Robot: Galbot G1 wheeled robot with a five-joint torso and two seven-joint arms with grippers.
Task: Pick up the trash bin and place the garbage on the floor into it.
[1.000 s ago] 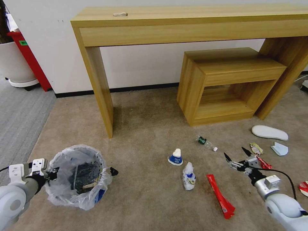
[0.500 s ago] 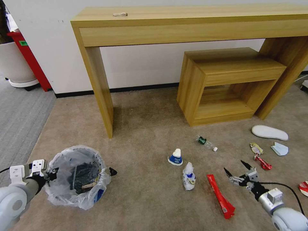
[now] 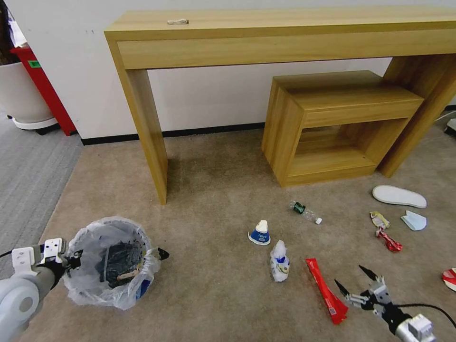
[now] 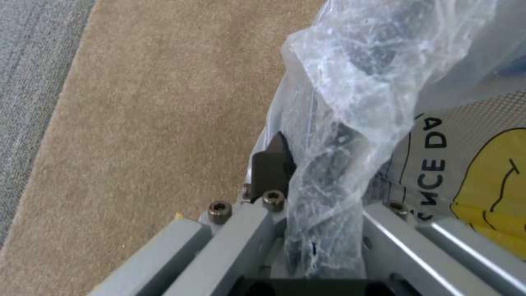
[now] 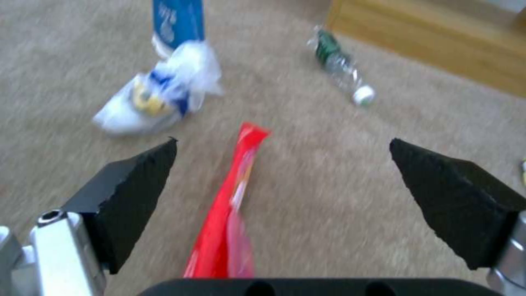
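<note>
1. Head view puts the trash bin (image 3: pixel 111 261) at about 8 o'clock in the frame, over the beige floor (image 3: pixel 213 190), its clear liner spilling over the rim.
2. Left gripper (image 3: pixel 114 257) pinches the bin at the near left rim; the dark tip poking out at the far side is a separate piece. The left wrist view shows a finger pressed into the crinkled plastic, so it is clenched on the trash bin.
3. Garbage lies from 6 to 3 o'clock: blue-white cup (image 3: pixel 260 233), crumpled white wrapper (image 3: pixel 280 261), red wrapper strip (image 3: pixel 326 290), small bottle (image 3: pixel 304 212), candy wrappers (image 3: pixel 389 241), face mask (image 3: pixel 414 221), white slipper (image 3: pixel 399 196).
4. Right gripper (image 3: pixel 357 281) hovers at 5 o'clock, jaws spread wide and empty, just beside the red strip's near end; its wrist view looks along that strip.
5. Risks, as I judge them: the grip partly bears on slippery liner, so the bin could slide or tilt; the flat strip on pile carpet may slip under the tips, or the tips may snag the carpet.
6. Wooden table (image 3: pixel 285 33) and low shelf (image 3: pixel 337 123) stand at 12 to 2 o'clock, the shelf under the table.
</note>
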